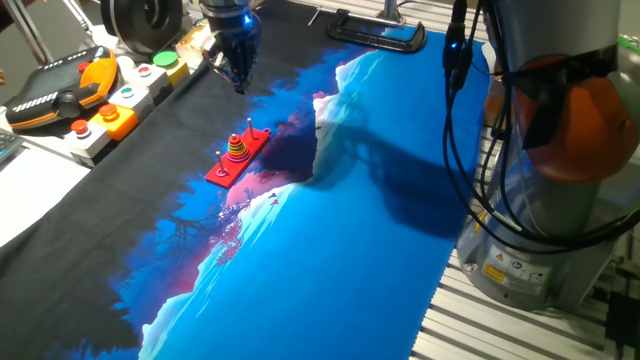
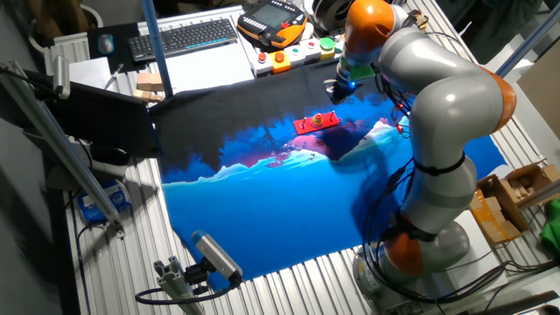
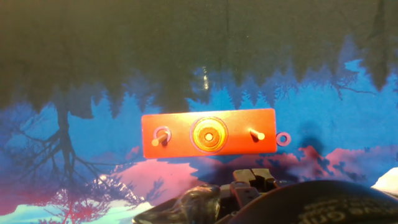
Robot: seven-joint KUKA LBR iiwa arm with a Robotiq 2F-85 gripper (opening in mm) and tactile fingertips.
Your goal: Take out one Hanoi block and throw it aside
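The red Hanoi base (image 1: 238,160) lies on the blue-and-black printed cloth (image 1: 330,250), with a stack of coloured discs (image 1: 237,147) on its middle peg. In the hand view the base (image 3: 180,148) lies crosswise, with the disc stack (image 3: 209,134) between two pegs, the left one with a small ring at its foot. A small ring (image 3: 283,138) lies on the cloth just off the base's right end. My gripper (image 1: 240,82) hangs above the cloth, beyond the base and apart from it. Its fingertips (image 3: 244,177) look pressed together and hold nothing. It also shows in the other fixed view (image 2: 335,93), above the base (image 2: 316,122).
A teach pendant (image 1: 55,95) and a button box (image 1: 125,100) stand at the left edge. A keyboard (image 2: 184,37) lies at the back. The cloth lies flat right of the base. The arm's own body (image 1: 560,150) stands at the right.
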